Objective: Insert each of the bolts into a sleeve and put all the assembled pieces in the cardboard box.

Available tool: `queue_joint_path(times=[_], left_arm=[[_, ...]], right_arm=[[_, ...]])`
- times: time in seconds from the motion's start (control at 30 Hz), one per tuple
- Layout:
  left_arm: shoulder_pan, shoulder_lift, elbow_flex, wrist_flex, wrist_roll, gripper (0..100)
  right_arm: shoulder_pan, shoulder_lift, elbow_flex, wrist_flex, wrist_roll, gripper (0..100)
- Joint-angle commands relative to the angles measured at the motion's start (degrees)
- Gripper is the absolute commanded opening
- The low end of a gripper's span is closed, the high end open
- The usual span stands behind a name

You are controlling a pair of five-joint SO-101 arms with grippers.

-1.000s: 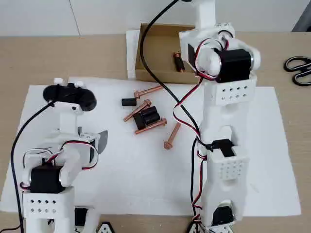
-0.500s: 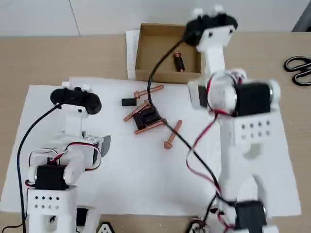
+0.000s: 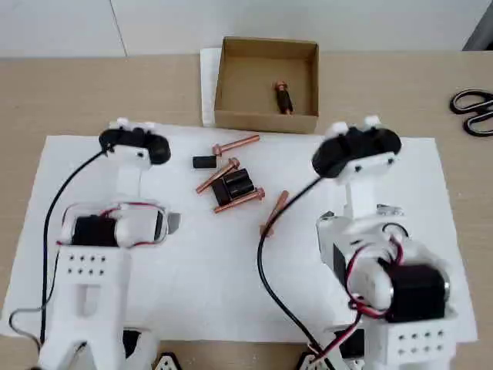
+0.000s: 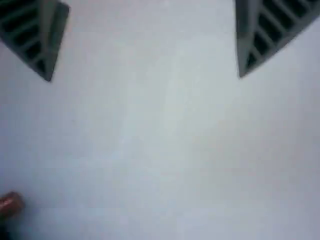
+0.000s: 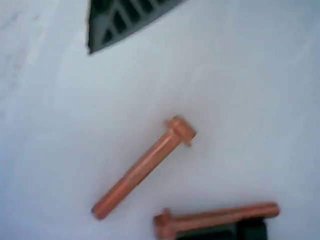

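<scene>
My right arm [image 3: 356,150] has pulled back from the brown cardboard box [image 3: 266,122], leaving one sleeved copper bolt [image 3: 283,98] inside. I cannot tell whether its claw [image 3: 360,214] is spread or closed. The left claw [image 4: 145,75] hangs spread over the white paper sheet [image 3: 231,270]. Four loose copper bolts [image 3: 275,213] still await sleeves.

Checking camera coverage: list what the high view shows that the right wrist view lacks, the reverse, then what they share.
High view adds: the box with one assembled piece inside, scissors, a lone sleeve, a top bolt and a slanted bolt below it. Right wrist view adds no new thing, just a closer look at two bolt heads. Shared: the loose bolt, the low bolt against the paired sleeves, and the paper.
</scene>
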State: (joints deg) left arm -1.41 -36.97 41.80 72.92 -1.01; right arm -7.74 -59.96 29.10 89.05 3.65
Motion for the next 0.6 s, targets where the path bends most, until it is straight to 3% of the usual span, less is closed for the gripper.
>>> queue_joint_path(times=[0.0,0.1,0.27,0.57], left_arm=[[3.25,8.44,-10.24,-0.97,-0.62,23],[9.05,16.00,-15.87,-1.23,-1.32,23],[17.49,28.57,-22.64,-1.41,-6.07,23],[21.89,45.19,-31.60,-3.96,-11.87,23]], right_arm=[[5.14,-6.29,8.35,-10.86,0.35,27.4],[8.66,-9.10,13.71,-18.33,0.53,27.4],[13.32,-4.88,14.51,-17.54,7.03,27.4],[16.04,5.85,14.33,-21.23,8.26,27.4]])
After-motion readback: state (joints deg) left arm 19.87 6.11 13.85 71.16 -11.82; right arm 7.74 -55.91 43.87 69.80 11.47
